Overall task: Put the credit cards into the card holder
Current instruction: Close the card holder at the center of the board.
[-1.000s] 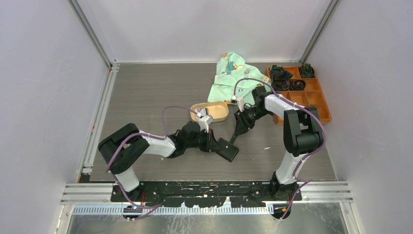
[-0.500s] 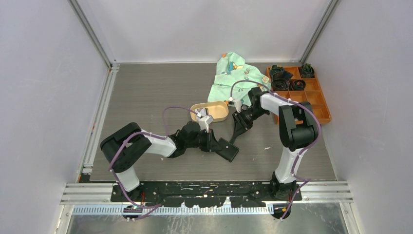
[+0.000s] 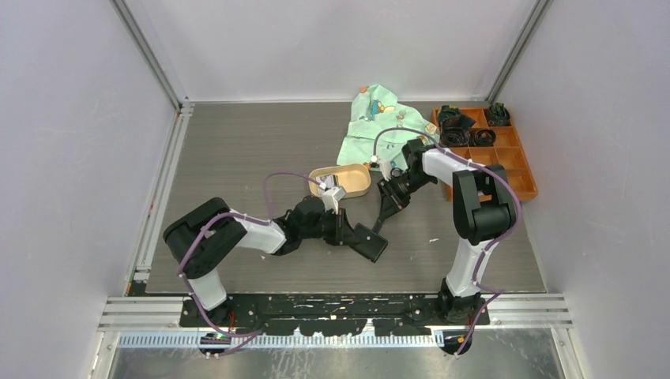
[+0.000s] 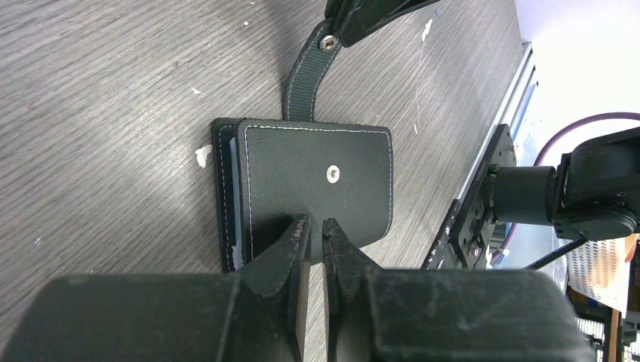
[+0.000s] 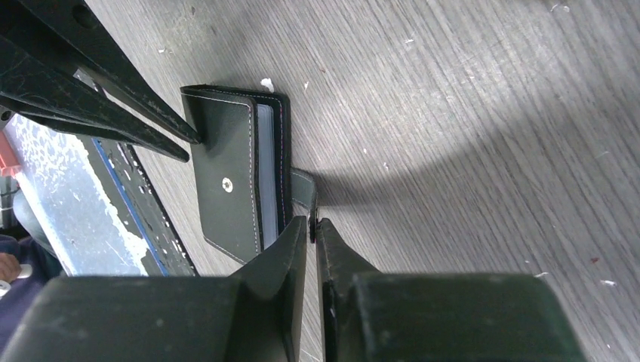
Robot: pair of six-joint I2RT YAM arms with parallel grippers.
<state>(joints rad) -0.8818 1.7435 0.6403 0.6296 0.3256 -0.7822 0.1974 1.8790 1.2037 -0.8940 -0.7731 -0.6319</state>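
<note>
The black card holder [image 3: 370,243] lies folded on the table, in the left wrist view [image 4: 317,181] and the right wrist view [image 5: 226,181]. Pale blue-white credit card edges [image 5: 264,177] show between its covers, and also in the left wrist view [image 4: 235,219]. My left gripper [image 4: 316,224] is shut on the edge of the front cover; it shows in the top view [image 3: 345,234]. My right gripper [image 5: 312,224] is shut on the snap tab [image 4: 306,83], which stretches away from the holder; it shows in the top view [image 3: 380,223].
A tan oval tray [image 3: 341,180] stands just behind the grippers. A green patterned cloth [image 3: 378,122] lies at the back. An orange compartment box [image 3: 490,150] with dark items sits at the back right.
The right arm's elbow shifted slightly left and back a second ago. Both grippers and the card holder have stayed in place.
</note>
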